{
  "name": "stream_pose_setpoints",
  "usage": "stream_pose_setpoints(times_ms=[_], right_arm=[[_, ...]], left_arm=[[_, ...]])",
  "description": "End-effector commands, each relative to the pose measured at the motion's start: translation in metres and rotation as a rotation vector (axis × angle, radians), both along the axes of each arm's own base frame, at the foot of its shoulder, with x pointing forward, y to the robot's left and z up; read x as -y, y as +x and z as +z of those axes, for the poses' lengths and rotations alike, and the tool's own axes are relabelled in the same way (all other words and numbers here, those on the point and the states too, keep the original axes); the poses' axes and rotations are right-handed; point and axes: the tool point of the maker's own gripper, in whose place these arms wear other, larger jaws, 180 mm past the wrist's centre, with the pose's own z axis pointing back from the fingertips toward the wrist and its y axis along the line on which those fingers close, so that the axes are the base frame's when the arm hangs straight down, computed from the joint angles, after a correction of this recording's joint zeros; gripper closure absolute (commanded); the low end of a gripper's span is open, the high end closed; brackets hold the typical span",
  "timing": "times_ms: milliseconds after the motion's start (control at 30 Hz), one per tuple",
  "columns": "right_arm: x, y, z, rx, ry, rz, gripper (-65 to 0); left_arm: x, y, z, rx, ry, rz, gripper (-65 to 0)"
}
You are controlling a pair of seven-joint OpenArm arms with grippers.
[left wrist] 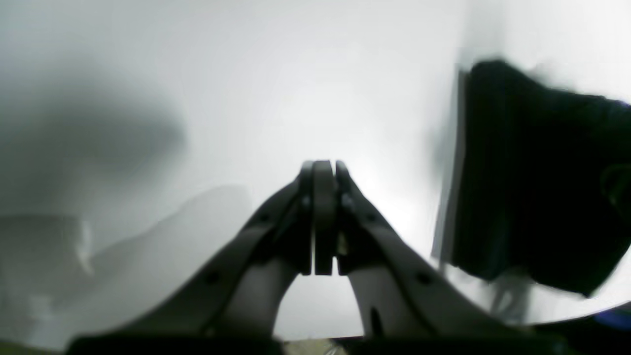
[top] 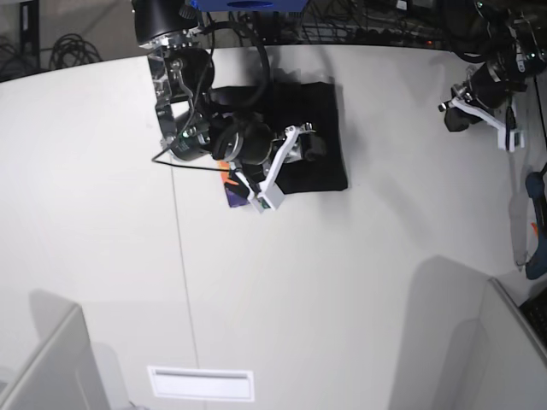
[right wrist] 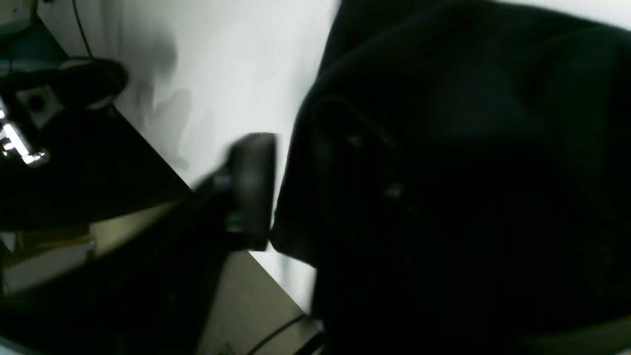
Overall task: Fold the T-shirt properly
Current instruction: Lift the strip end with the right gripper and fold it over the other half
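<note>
Trouble could come as the right gripper point(top: 301, 145) lifts off: its jaws look parted over the folded T-shirt point(top: 318, 141) at the table's point(top: 342, 282) far edge, and a snagged layer undoes it. Left gripper point(left wrist: 323, 170) is pressed together, well apart.

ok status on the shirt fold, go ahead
Left end effector shut, empty, off the T-shirt. Right end effector over the folded shirt, grip unclear. Nothing in the way.

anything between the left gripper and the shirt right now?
Nothing visible. In the base view the left gripper sits off by the table's edge, and only bare white tabletop lies between it and the black T-shirt. The right gripper is over the shirt itself, not in that gap.
</note>
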Motion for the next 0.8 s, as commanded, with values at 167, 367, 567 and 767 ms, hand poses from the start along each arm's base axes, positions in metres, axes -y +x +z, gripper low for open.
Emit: stream_pose_setpoints(times_ms=[167, 367, 567, 767], right_arm=[[-0.007, 0.010, 0.016, 0.044, 0.040, -0.003, -34.1], [-0.041, -0.001, 0.024, 0.069, 0.049, 0.122, -34.1], [-0.075, -0.016, 0.039, 0.133, 0.036, 0.286, -34.1], [-0.023, -0.006, 0.075, 0.294, 0.031, 0.177, -3.9]], left_arm=[[-0.033, -0.007, 0.017, 0.028, 0.062, 0.065, 0.0], [-0.039, -0.008, 0.020, 0.029, 0.077, 0.073, 0.0], [-0.043, -0.009, 0.021, 0.030, 0.085, 0.084, 0.0], [-0.080, -0.022, 0.040, 0.061, 0.158, 0.163, 0.0]])
